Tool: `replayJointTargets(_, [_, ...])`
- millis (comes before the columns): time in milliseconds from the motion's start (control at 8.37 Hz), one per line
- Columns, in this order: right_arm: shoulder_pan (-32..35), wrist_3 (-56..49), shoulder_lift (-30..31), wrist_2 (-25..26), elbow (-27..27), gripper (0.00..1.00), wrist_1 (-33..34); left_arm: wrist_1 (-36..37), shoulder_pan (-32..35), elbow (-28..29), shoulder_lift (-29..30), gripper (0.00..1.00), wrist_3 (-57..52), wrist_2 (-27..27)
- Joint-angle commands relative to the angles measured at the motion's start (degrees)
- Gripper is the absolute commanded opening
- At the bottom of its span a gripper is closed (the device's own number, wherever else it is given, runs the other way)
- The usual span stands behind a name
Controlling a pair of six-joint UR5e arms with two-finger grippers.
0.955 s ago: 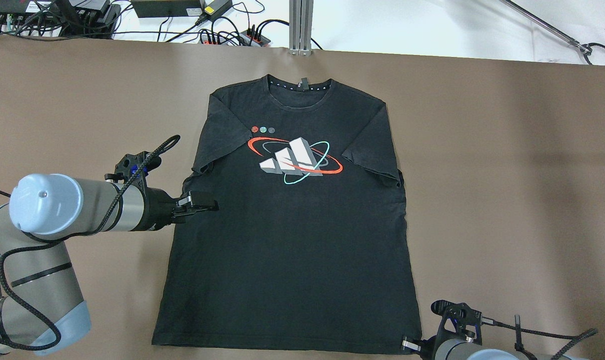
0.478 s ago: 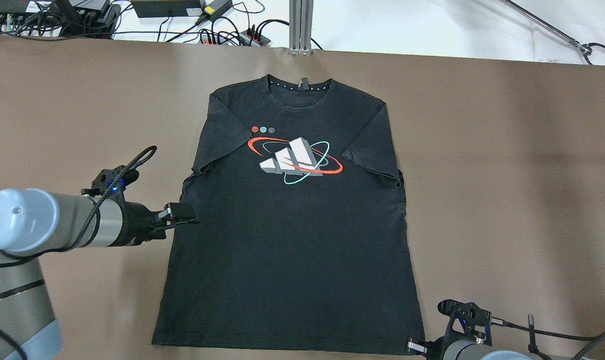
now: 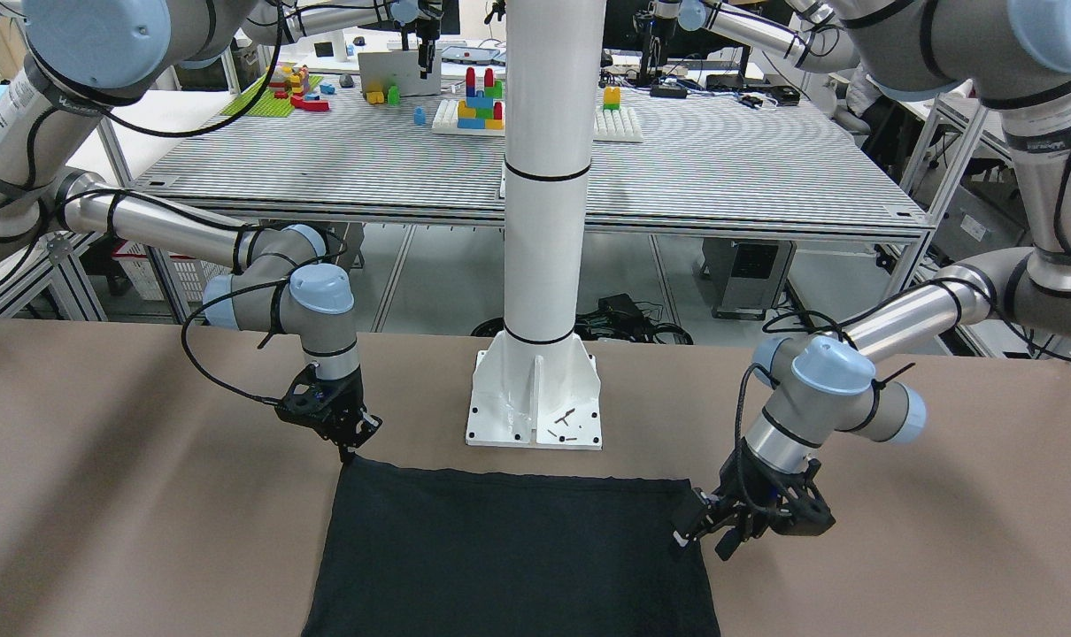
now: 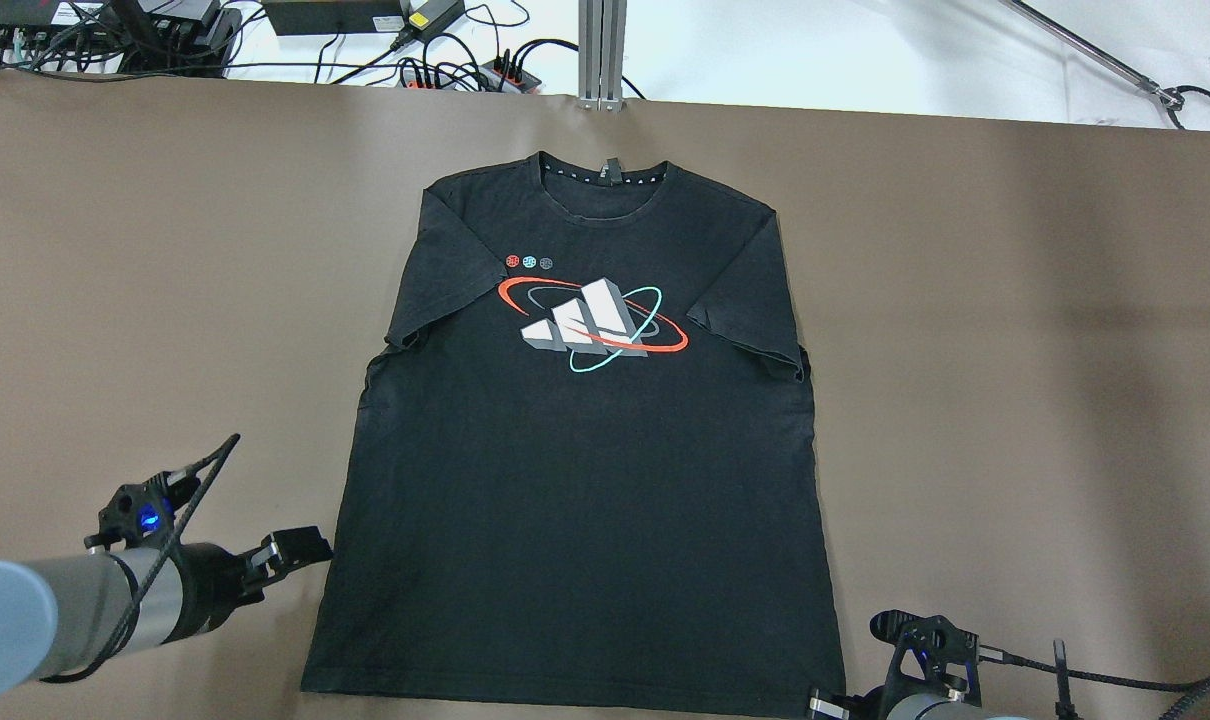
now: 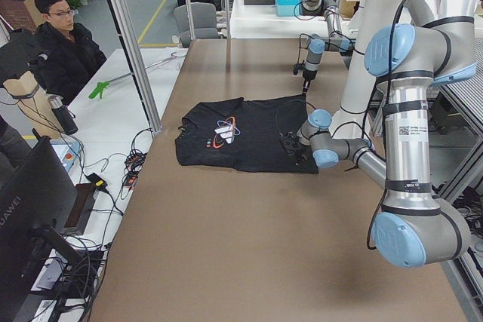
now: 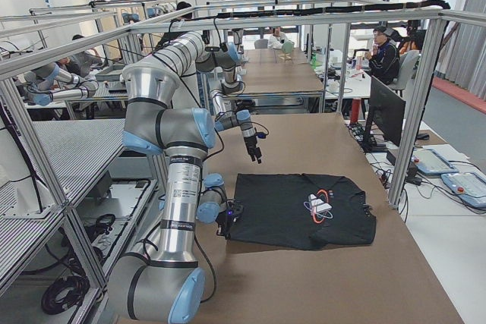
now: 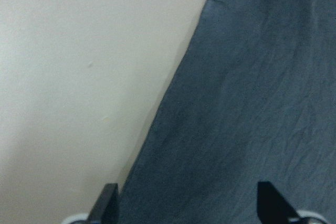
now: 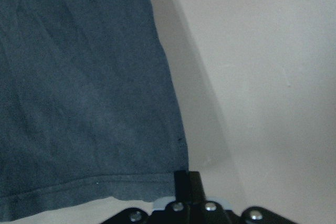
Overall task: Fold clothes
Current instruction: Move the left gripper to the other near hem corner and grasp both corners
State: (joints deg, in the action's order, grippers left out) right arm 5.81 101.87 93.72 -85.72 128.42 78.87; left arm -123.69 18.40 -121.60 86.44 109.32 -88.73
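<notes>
Left fingers (image 7: 108,204) apart, straddling side edge of black printed fabric T-shirt (image 4: 575,480), flat on brown bench (image 4: 1015,400). Right fingers (image 8: 182,181) together at hem corner, apparently pinching it. Risk: left nips one layer only; lopsided lift, crooked fold.

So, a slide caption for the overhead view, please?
Black T-shirt lies flat; left tool and right tool near its hem corners.

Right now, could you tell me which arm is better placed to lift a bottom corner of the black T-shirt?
The right. The right hand is shut at the black T-shirt's bottom hem corner, seemingly pinching it. The left hand is open beside the side edge, short of its corner.
</notes>
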Motion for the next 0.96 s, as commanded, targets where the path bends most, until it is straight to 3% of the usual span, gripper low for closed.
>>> replayJointTargets(0, [-0.3,0.0,-0.9,0.0,0.2,0.00,0.1,1.2,-8.5,0.1,-4.1,0.87,4.3,5.9])
replayJointTargets(239, [-0.3,-0.1,-3.1,0.3,-1.3,0.00,0.1,3.5,-9.3,-0.3,-2.8,0.83,6.2,5.9])
replayJointTargets(597, [-0.1,-0.1,-3.8,0.3,-1.7,0.00,0.1,4.4,-11.9,4.5,2.0,0.76,6.4,8.1])
replayJointTargets(836, [-0.2,-0.1,-3.9,0.3,-1.8,0.00,0.1,4.4,-11.9,4.1,1.9,0.64,6.4,8.1])
